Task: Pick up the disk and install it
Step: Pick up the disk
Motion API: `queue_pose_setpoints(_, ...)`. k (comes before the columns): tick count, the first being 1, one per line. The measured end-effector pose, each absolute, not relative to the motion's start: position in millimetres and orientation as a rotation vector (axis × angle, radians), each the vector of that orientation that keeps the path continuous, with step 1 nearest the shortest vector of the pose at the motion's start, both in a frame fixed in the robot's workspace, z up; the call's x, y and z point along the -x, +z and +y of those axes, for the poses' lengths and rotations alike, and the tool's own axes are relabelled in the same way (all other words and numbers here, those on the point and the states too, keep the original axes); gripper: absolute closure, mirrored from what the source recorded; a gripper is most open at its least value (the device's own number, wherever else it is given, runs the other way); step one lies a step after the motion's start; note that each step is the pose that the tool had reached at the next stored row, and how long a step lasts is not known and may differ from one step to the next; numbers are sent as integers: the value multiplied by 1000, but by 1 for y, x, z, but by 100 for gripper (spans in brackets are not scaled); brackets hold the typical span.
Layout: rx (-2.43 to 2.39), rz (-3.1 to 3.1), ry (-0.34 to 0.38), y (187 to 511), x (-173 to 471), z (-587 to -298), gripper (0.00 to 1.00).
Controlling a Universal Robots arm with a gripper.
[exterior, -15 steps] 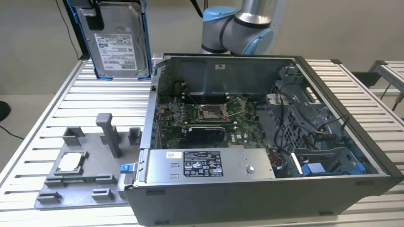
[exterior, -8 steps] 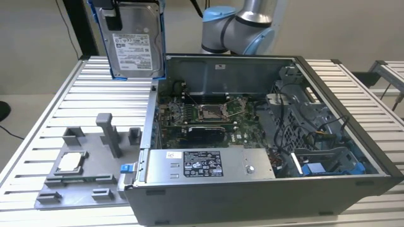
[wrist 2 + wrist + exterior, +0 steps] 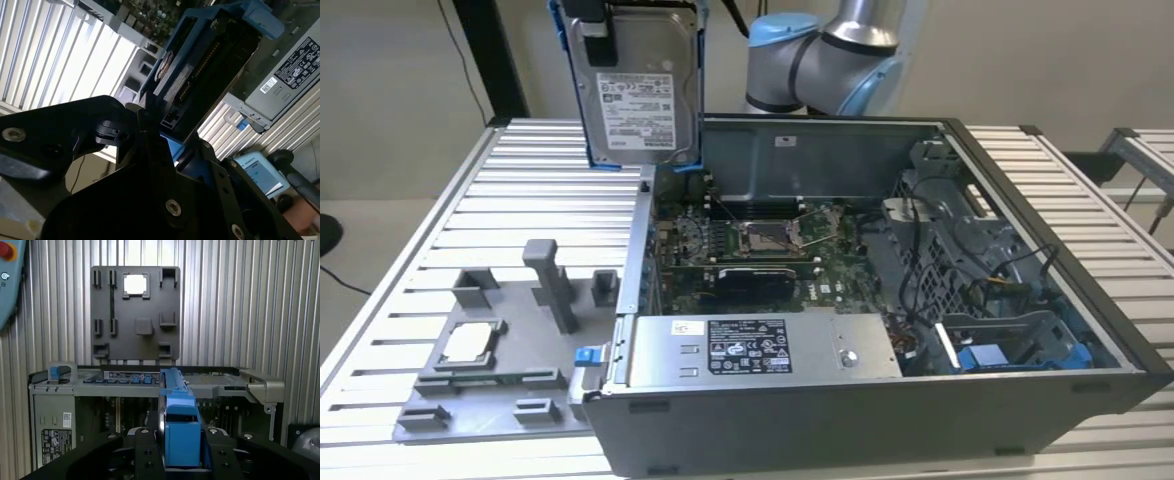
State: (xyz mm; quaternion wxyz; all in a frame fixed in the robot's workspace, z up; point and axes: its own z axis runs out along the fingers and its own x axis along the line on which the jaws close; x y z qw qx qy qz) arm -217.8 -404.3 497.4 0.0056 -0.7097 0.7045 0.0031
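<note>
The disk [image 3: 640,100], a silver hard drive with a white label in a blue bracket, hangs upright in the air above the back left corner of the open computer case [image 3: 854,425]. My gripper [image 3: 596,40] is shut on its upper end, one black finger lying over the label side. In the second wrist view the disk [image 3: 200,65] runs edge-on away from the gripper [image 3: 167,132]. In the first wrist view its blue bracket edge [image 3: 177,410] stands between the black gripper [image 3: 180,452] parts, above the case.
Inside the case lie the motherboard [image 3: 761,240], a large silver box with a black label [image 3: 747,350] and a bay with blue parts [image 3: 1001,350]. On the exterior view's left, a grey fixture plate [image 3: 520,395] holds a small square chip [image 3: 470,342]. The table is slatted metal.
</note>
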Motion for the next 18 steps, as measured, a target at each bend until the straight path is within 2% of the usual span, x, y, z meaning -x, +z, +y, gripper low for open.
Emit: queue_pose_setpoints(18,2222,2206,10,497,156,-421,100)
